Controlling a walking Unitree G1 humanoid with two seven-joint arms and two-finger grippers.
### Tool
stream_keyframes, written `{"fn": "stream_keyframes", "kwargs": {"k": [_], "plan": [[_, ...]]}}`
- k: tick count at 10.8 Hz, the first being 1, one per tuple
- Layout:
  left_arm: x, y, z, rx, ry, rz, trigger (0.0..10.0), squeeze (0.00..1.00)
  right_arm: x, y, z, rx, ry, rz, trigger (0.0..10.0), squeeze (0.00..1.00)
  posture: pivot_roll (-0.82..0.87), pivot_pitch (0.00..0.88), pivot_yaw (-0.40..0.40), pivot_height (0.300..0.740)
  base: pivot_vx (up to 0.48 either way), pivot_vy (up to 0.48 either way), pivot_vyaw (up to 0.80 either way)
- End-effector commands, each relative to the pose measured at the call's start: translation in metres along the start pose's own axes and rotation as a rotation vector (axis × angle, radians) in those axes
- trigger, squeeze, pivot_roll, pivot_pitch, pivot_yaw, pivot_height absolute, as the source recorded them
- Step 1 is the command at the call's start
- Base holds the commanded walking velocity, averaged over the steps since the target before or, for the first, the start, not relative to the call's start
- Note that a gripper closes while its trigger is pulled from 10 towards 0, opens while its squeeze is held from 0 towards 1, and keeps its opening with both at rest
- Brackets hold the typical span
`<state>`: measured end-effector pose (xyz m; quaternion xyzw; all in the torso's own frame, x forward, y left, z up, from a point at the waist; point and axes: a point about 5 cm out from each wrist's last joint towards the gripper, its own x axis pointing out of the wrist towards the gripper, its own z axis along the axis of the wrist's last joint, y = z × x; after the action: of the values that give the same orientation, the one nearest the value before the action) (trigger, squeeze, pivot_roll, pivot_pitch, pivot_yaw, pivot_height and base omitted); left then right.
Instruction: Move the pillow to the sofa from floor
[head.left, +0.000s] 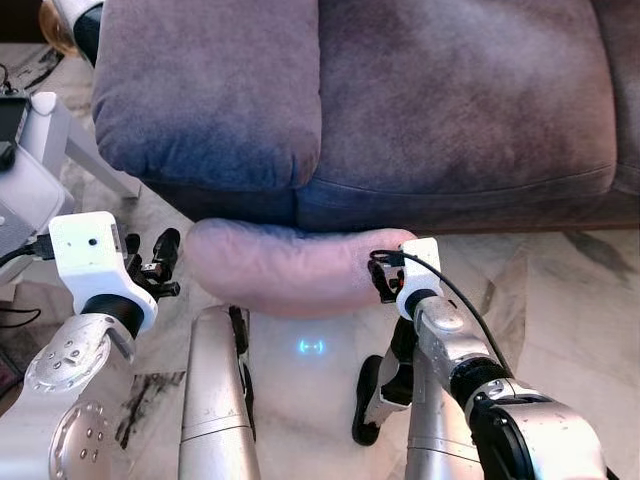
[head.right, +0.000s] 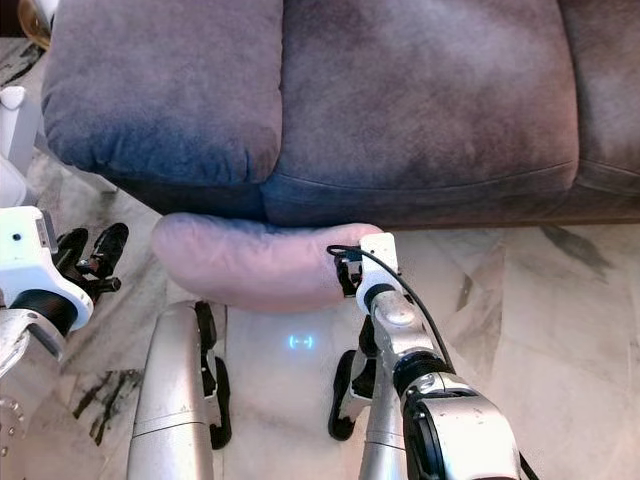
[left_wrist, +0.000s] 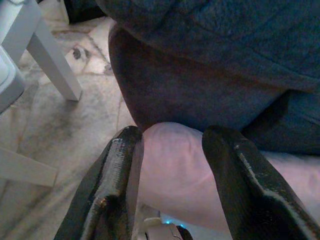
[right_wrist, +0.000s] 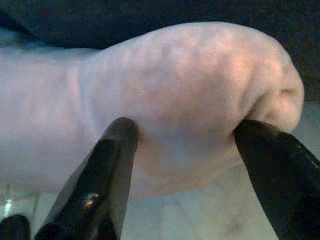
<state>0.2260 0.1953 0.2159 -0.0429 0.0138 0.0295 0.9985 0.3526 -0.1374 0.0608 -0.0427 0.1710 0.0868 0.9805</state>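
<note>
Pillow (head.left: 285, 268) on floor (head.left: 560, 290) against sofa (head.left: 400, 110), right gripper (right_wrist: 182, 150) straddling it

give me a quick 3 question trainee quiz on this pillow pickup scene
1. True or false: the pillow already lies on the sofa.
2. Which gripper is at the pillow's end with its fingers spread around it? A) left gripper B) right gripper
3. Fill in: the pillow rests on the ___ against the sofa's front.

Key:
1. False. It lies on the marble floor.
2. B. The left gripper hangs open beside the other end, apart from it.
3. floor
</note>
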Motion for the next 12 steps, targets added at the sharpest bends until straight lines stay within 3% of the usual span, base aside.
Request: {"fn": "stream_keyframes", "kwargs": {"k": [1, 7, 9, 10, 12], "plan": [[-0.006, 0.000, -0.002, 0.004, 0.018, 0.005, 10.0, 0.00, -0.005, 0.001, -0.020, -0.018, 0.062, 0.001, 0.0, 0.00, 0.29, 0.502, -0.005, 0.526, 0.000, 0.000, 0.00], [-0.003, -0.004, -0.003, -0.005, 0.020, -0.010, 10.0, 0.00, -0.006, 0.000, -0.022, -0.042, 0.067, -0.011, 0.0, 0.00, 0.28, 0.477, -0.010, 0.526, 0.000, 0.000, 0.00], [0.005, -0.004, -0.005, -0.013, 0.007, -0.004, 10.0, 0.00, -0.004, 0.001, -0.014, -0.030, 0.037, -0.013, 0.0, 0.00, 0.27, 0.444, -0.022, 0.526, 0.000, 0.000, 0.00], [0.012, -0.004, -0.005, -0.018, -0.010, 0.002, 10.0, 0.00, -0.001, -0.001, -0.003, 0.006, -0.001, -0.036, 9.9, 0.00, 0.26, 0.419, -0.029, 0.526, 0.000, 0.000, 0.00], [0.029, -0.007, -0.004, -0.031, -0.050, -0.003, 10.0, 0.00, 0.002, -0.008, 0.018, 0.044, -0.091, -0.059, 10.0, 0.00, 0.24, 0.340, -0.048, 0.526, 0.000, 0.000, 0.00]]}}
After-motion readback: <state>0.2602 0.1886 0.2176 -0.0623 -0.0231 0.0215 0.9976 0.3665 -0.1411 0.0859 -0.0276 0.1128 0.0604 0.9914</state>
